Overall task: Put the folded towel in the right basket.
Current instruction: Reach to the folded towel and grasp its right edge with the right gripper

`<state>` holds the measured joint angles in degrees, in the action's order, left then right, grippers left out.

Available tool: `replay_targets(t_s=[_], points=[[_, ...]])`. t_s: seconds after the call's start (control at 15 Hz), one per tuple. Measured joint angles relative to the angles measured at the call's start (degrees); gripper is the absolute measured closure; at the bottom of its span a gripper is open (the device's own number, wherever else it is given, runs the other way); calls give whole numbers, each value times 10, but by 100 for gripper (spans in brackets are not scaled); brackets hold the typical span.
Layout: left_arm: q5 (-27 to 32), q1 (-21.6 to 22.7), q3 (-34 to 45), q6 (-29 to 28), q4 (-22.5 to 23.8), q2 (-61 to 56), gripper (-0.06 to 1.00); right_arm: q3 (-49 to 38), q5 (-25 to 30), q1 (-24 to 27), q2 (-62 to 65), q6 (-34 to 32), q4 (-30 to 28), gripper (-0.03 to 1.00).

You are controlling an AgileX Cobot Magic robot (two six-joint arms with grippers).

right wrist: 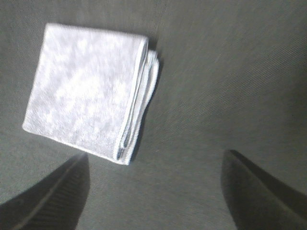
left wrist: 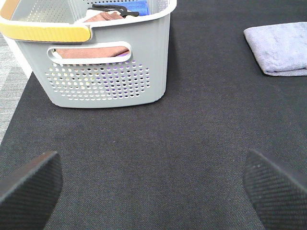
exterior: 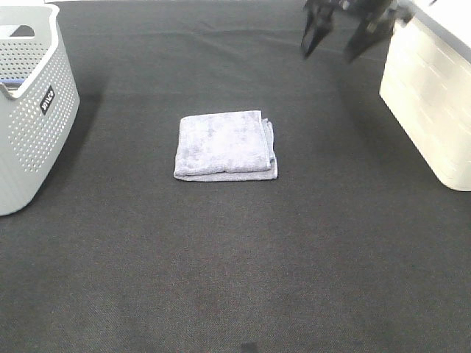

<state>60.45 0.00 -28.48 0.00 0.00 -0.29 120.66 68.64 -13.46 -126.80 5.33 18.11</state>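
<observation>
A folded lavender-grey towel (exterior: 224, 145) lies flat on the dark mat in the middle of the table. It also shows in the right wrist view (right wrist: 88, 91) and at the edge of the left wrist view (left wrist: 280, 48). The right basket (exterior: 434, 103) is white and stands at the right edge. My right gripper (exterior: 340, 40) is open and empty, raised at the back right, apart from the towel. Its fingers (right wrist: 53, 196) frame the towel in the wrist view. My left gripper (left wrist: 153, 191) is open and empty over bare mat, out of the exterior view.
A grey perforated basket (exterior: 29, 110) stands at the left edge. In the left wrist view (left wrist: 103, 57) it holds several folded cloths and has a yellow-trimmed rim. The dark mat (exterior: 235, 265) covers the table.
</observation>
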Motion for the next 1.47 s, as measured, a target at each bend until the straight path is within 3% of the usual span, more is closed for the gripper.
replay_targets(t_s=[0.27,0.53,1.47], points=[[0,0,0,0,0,0,-3,1,-10,1,-66,1,24,25],[0,0,0,0,0,0,-3,34,-23,1,-135,32,121,25],[0,0,0,0,0,0,-3,93,-6,1,-258,68,235,27]])
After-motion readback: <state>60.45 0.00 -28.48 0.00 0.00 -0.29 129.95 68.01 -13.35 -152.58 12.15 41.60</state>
